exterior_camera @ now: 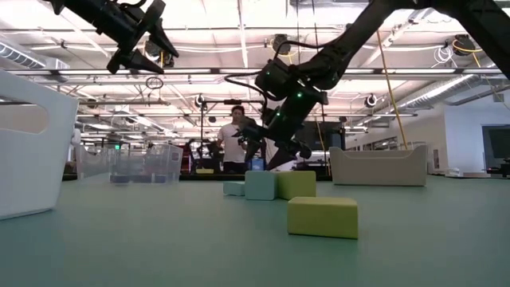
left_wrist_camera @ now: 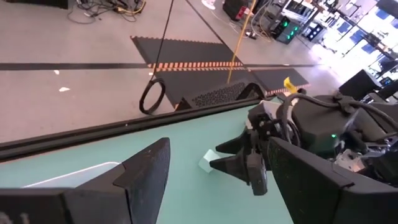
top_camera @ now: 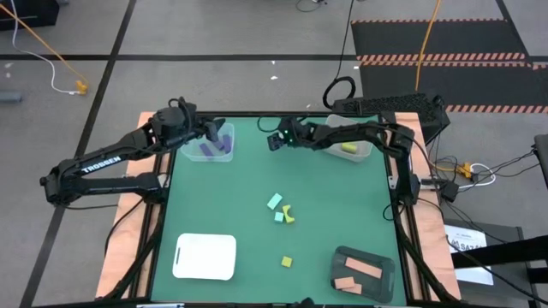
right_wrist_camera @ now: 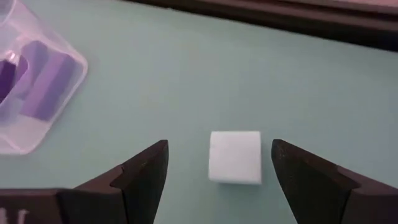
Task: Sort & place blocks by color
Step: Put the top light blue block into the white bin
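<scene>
Mint cube [right_wrist_camera: 235,157]: seen between the spread fingers of the right gripper [right_wrist_camera: 217,171], untouched, table's 12 o'clock.

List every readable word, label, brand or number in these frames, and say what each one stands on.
"TROSSEN": white lettering on the left arm's long link, high view.
A white label at the table's lower right corner carries print too small to read.
Nothing else legible: no text on the blocks, tubs or trays, and no readable signs in the room behind in the low view.
</scene>
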{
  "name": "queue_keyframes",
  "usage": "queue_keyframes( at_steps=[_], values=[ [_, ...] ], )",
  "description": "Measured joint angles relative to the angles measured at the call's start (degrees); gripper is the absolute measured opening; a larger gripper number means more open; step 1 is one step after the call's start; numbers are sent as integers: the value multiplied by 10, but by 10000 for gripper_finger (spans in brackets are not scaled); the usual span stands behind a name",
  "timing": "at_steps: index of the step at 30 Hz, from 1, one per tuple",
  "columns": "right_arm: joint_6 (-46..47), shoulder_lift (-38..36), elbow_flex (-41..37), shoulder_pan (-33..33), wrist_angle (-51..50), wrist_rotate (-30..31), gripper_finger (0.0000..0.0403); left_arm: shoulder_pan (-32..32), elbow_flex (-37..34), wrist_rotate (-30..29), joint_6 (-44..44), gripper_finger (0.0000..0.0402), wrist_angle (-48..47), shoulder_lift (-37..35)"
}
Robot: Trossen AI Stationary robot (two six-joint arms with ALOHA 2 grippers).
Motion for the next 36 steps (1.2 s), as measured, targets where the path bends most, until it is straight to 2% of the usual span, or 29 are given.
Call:
queue_keyframes(
  at_steps=[4, 14, 19, 23, 27, 30, 33, 36],
  values=[
    [-15, 0, 0, -4, -31, -4, 277, 0, 0, 0, -13, 271, 4, 0],
    [-66, 0, 0, -11, -30, -8, 277, 0, 0, -9, -12, 271, 4, 0],
    [-85, 35, 1, -11, 1, -38, 277, 0, 0, -10, -14, 271, 4, 0],
    [-61, 60, 10, -4, 6, -26, 272, 0, 0, -10, -15, 271, 4, 0],
    [-68, 65, 10, 11, 0, 25, 235, 0, 0, -10, -13, 271, 2, 0],
    [-69, 65, 9, 19, -5, 50, 182, 1, 0, -10, -12, 271, 2, 0],
    [-38, 60, 9, 20, -29, 46, 118, 0, 0, -10, -12, 271, 2, 0],
    [-28, 51, 9, 20, -44, 26, 114, 0, 0, -10, -11, 271, 2, 0]
  ],
)
